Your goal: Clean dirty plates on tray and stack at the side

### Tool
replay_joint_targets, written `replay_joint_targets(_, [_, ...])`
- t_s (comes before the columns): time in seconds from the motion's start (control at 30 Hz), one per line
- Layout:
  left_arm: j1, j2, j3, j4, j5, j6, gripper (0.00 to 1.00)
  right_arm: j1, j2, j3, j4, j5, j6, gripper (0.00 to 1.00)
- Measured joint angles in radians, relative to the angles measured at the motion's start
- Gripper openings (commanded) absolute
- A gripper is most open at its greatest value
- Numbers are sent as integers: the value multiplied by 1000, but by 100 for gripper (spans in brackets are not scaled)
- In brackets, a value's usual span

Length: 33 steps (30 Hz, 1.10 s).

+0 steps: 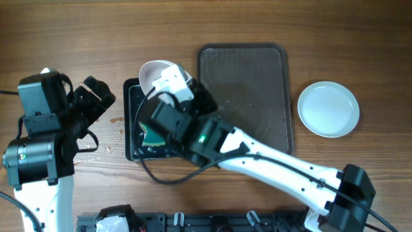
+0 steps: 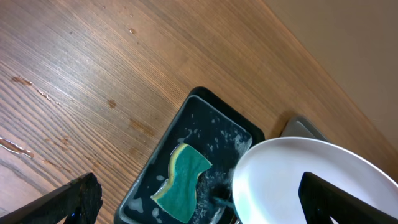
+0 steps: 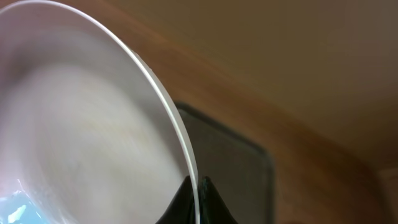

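Observation:
My right gripper (image 1: 168,90) is shut on the rim of a white plate (image 1: 154,72) and holds it tilted over the black basin (image 1: 133,122). The right wrist view shows its fingertips (image 3: 196,186) pinching that plate's edge (image 3: 93,124), with a teal trace at the lower left. The left wrist view shows the same plate (image 2: 292,180) above the basin (image 2: 186,162). My left gripper (image 1: 96,96) is open and empty, left of the basin. The brown-grey tray (image 1: 243,90) holds no plates. A clean white plate (image 1: 328,108) lies right of the tray.
A green sponge (image 2: 181,182) lies in the basin's soapy water and shows in the overhead view (image 1: 152,136). Water drops mark the wooden table (image 1: 116,120) left of the basin. My right arm (image 1: 270,161) crosses the tray's near left corner.

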Motion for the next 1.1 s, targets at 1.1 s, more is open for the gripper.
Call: replay_joint_targets(1.1, [0, 0, 0, 0, 0, 0, 100, 162, 0, 0, -7, 280, -96, 4])
